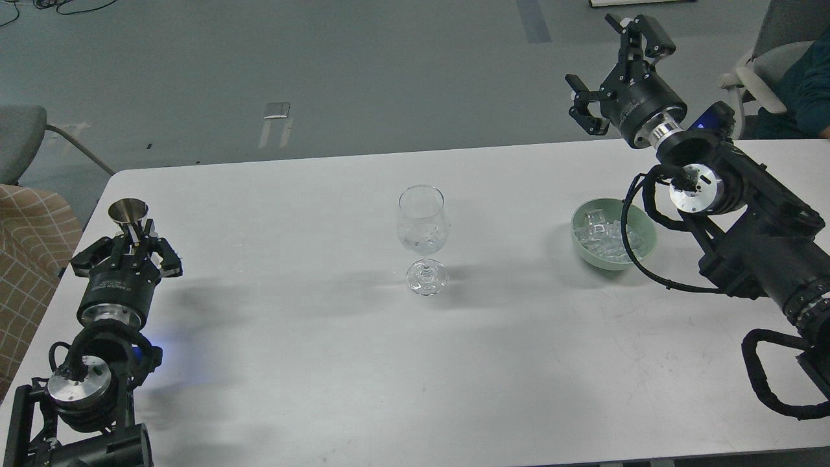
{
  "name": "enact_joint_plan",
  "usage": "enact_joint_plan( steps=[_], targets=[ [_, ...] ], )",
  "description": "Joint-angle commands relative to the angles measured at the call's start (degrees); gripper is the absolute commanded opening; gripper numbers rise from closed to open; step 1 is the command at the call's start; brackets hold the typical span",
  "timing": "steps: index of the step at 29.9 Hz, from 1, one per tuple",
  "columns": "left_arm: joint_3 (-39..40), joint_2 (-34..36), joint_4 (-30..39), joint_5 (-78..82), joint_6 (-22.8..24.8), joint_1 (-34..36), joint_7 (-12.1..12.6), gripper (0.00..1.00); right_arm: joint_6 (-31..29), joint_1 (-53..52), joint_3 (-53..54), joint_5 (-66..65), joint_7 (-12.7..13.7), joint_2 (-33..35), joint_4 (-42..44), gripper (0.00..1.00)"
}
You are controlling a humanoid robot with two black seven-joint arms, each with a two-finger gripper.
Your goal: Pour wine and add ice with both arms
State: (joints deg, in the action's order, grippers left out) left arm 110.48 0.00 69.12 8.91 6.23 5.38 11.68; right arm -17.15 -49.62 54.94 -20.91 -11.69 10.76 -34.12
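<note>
A clear stemmed wine glass (423,224) stands upright at the table's middle, with a little clear content low in its bowl. Ice cubes (600,232) lie piled in a pale green bowl (603,263) to the right of the glass. My left gripper (131,239) is at the table's left edge, shut on a small steel conical measuring cup (128,211) held upright. My right gripper (609,65) is open and empty, raised high beyond the bowl, over the table's far edge.
The white table (363,363) spans the view. A grey chair (19,139) and a checked cloth (29,259) are at the left. Another chair (771,52) with a seated person is at the far right, close behind my right arm.
</note>
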Motion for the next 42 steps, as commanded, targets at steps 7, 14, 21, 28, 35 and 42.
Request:
enact_joint_plan(
  steps=[7, 14, 21, 28, 35, 42],
  targets=[
    [0.0, 0.0, -2.94, 0.14, -0.69, 0.51, -2.01, 0.07, 0.01, 0.05, -0.09, -0.01, 0.0, 0.05, 0.11, 1.0],
    [0.09, 0.0, -3.38, 0.14, -2.36, 0.78, -3.95, 0.07, 0.01, 0.14, -0.09, -0.01, 0.0, -0.12, 0.11, 1.0],
    [0.09, 0.0, -3.9, 0.23, -3.94, 0.78, -5.18, 0.07, 0.01, 0.14, -0.09, -0.01, 0.0, -0.03, 0.02, 1.0],
    [0.09, 0.0, -4.52, 0.05, -3.68, 0.87, -4.83, 0.14, 0.01, 0.14, -0.09, -0.01, 0.0, 0.05, 0.11, 1.0],
    [0.09, 0.0, -5.84, 0.23, -3.68, 1.22, -5.26, 0.19, 0.01, 0.49, -0.09, -0.01, 0.0, 0.05, 0.11, 1.0],
    [0.0, 0.0, -7.24, 0.84, -4.03, 1.74, -5.26, 0.25, 0.01, 0.58, -0.09, -0.01, 0.0, 0.05, 0.02, 1.0]
  ],
)
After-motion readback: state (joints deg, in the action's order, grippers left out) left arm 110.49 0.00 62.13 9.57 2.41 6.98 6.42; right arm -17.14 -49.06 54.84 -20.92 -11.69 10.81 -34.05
